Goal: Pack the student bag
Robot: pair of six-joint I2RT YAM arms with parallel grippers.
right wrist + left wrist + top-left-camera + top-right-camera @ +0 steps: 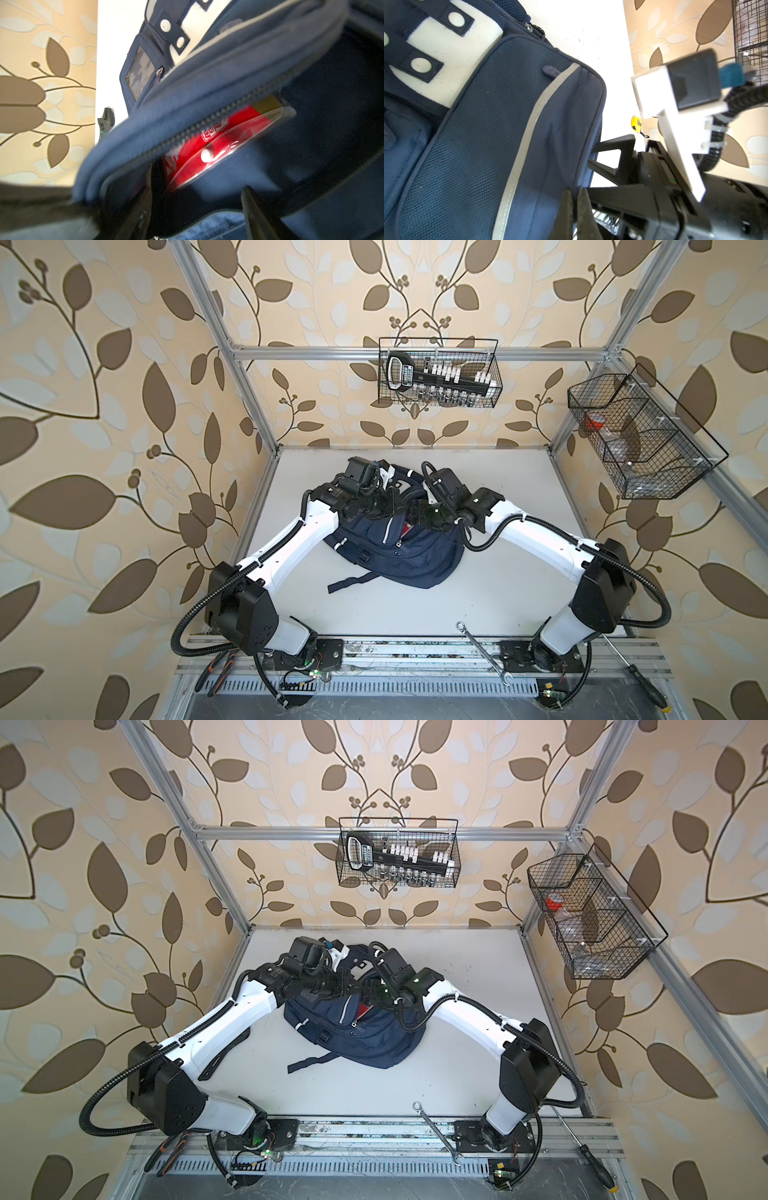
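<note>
The student bag, navy blue with pale stripes, lies in the middle of the white table in both top views. My left gripper is shut on a fold of its fabric at the rim of the opening. My right gripper stands open at the mouth of the unzipped compartment, with nothing between its fingers. Just beyond it, inside the bag, lies a red packet in a clear snap pouch. The bag's white patch shows in the left wrist view.
Wire basket with a socket set hangs on the back rail; a second wire basket hangs at the right. A wrench, screwdriver and pliers lie along the front rail. A yellow tape measure sits by the wall.
</note>
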